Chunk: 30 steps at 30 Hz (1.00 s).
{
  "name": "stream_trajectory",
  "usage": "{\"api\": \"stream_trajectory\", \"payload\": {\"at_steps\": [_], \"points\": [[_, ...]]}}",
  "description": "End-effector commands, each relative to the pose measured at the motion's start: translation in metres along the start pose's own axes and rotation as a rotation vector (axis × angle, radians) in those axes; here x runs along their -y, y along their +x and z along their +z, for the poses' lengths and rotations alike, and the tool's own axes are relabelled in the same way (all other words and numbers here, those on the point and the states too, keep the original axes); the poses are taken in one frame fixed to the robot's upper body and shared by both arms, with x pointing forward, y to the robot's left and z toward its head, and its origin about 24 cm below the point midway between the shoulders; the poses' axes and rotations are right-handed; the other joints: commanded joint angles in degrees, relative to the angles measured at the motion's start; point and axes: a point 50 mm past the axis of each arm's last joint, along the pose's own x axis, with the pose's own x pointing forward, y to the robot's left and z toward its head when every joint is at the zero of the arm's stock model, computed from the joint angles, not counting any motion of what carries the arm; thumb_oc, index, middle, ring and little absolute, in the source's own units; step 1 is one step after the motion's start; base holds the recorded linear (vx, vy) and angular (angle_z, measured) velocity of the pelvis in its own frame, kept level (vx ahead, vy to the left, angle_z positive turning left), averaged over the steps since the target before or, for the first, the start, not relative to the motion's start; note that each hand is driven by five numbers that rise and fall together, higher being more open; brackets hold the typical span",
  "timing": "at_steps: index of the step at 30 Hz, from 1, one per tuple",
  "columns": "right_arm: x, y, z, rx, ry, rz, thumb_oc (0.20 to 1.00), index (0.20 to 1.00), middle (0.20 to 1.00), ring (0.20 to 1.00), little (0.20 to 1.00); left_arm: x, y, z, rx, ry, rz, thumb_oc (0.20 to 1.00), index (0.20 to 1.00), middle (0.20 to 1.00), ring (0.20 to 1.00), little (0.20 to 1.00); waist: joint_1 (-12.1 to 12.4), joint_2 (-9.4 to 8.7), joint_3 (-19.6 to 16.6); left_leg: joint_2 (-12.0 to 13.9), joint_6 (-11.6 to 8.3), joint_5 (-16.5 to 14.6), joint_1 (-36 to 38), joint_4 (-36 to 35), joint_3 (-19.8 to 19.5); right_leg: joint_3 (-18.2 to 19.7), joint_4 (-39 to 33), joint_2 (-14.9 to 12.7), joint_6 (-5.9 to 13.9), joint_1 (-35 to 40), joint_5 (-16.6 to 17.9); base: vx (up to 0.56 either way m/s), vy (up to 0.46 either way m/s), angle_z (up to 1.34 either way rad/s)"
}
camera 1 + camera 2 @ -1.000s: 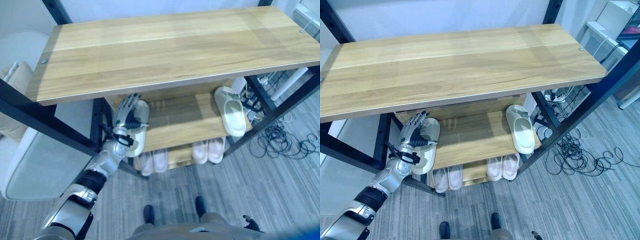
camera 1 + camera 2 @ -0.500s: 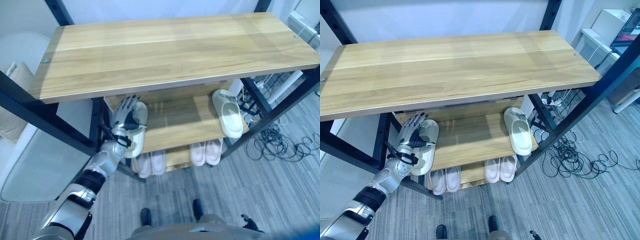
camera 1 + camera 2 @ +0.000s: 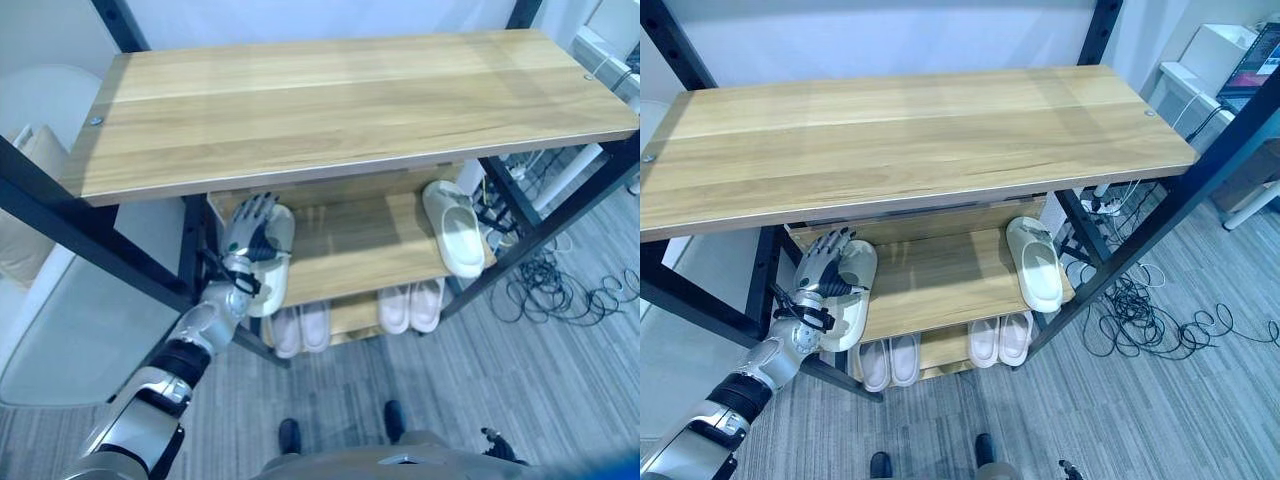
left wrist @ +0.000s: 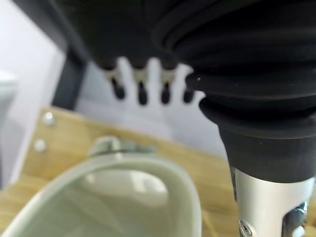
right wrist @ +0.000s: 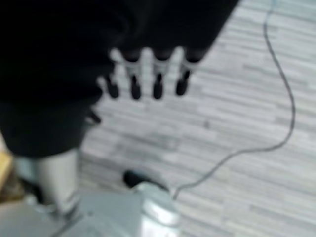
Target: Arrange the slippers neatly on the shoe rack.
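A pale green slipper (image 3: 272, 268) lies at the left end of the rack's middle shelf (image 3: 350, 245), toe toward the back. My left hand (image 3: 246, 232) rests over its left side with the fingers (image 4: 141, 90) straight and spread past the slipper's rim (image 4: 148, 170), the thumb lying across its strap. The matching slipper (image 3: 454, 230) lies at the shelf's right end, angled outward. My right hand hangs over the floor, fingers (image 5: 144, 81) straight and holding nothing.
The wide wooden top shelf (image 3: 350, 100) overhangs the middle one. Two pinkish-white pairs (image 3: 300, 326) (image 3: 411, 305) sit on the bottom shelf. Black frame posts (image 3: 195, 250) flank the left hand. A white cushion (image 3: 35, 150) is at the left. Cables (image 3: 560, 285) lie at the right.
The whole view has shifted slightly, so the camera moved. My left hand stays on the left slipper, and both slippers keep their places.
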Motion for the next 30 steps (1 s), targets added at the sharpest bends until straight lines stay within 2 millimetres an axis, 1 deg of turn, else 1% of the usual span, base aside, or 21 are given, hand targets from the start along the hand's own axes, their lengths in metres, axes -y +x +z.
{"api": "stream_trajectory", "payload": {"at_steps": [1, 8, 16, 24, 30], "points": [[0.005, 0.001, -0.003, -0.026, -0.014, -0.025, 1.0, 1.0, 1.0, 1.0, 1.0, -0.1, 0.038, -0.063, -0.14, 0.239, 0.286, 1.0, 1.0, 1.0, 1.0, 1.0, 2.3, 1.93, -0.8, -2.3, 0.4, -4.2, 1.9, 0.8, -0.3, -2.0, 0.9, -1.8, 4.64, 1.2, -1.9, 0.0, 0.0, 0.0], [0.006, 0.003, 0.001, -0.016, -0.017, -0.03, 1.0, 1.0, 1.0, 1.0, 1.0, -0.101, 0.036, -0.072, -0.192, 0.247, 0.293, 1.0, 1.0, 1.0, 1.0, 1.0, 2.3, 1.82, -0.6, -2.1, 0.36, -4.2, 1.6, 0.8, -0.2, -1.9, 0.9, -1.7, 4.72, 0.7, -1.9, 0.0, 0.0, 0.0], [0.007, 0.003, 0.002, -0.015, -0.018, -0.034, 1.0, 1.0, 1.0, 1.0, 1.0, -0.105, 0.036, -0.078, -0.203, 0.293, 0.278, 1.0, 1.0, 1.0, 1.0, 1.0, 2.3, 1.94, -0.3, -2.1, 0.31, -4.0, 1.0, 0.8, 0.1, -1.7, 0.9, -1.5, 4.79, -0.1, -1.8, 0.0, 0.0, 0.0], [0.011, 0.004, 0.005, -0.006, -0.025, -0.049, 1.0, 1.0, 1.0, 1.0, 1.0, -0.11, 0.04, -0.081, -0.207, 0.371, 0.261, 1.0, 1.0, 1.0, 1.0, 1.0, 2.3, 2.02, 0.1, -2.0, 0.28, -3.7, -0.3, 0.8, 0.1, -1.6, 0.9, -1.5, 4.95, -1.4, -1.4, 0.0, 0.0, 0.0], [0.013, 0.005, 0.008, 0.004, -0.028, -0.057, 1.0, 1.0, 1.0, 1.0, 1.0, -0.11, 0.043, -0.081, -0.211, 0.387, 0.255, 1.0, 1.0, 1.0, 1.0, 1.0, 2.3, 2.08, 0.3, -2.0, 0.3, -3.5, -1.2, 0.8, 0.1, -1.6, 0.9, -1.5, 4.99, -2.3, -1.1, 0.0, 0.0, -0.01]]}}
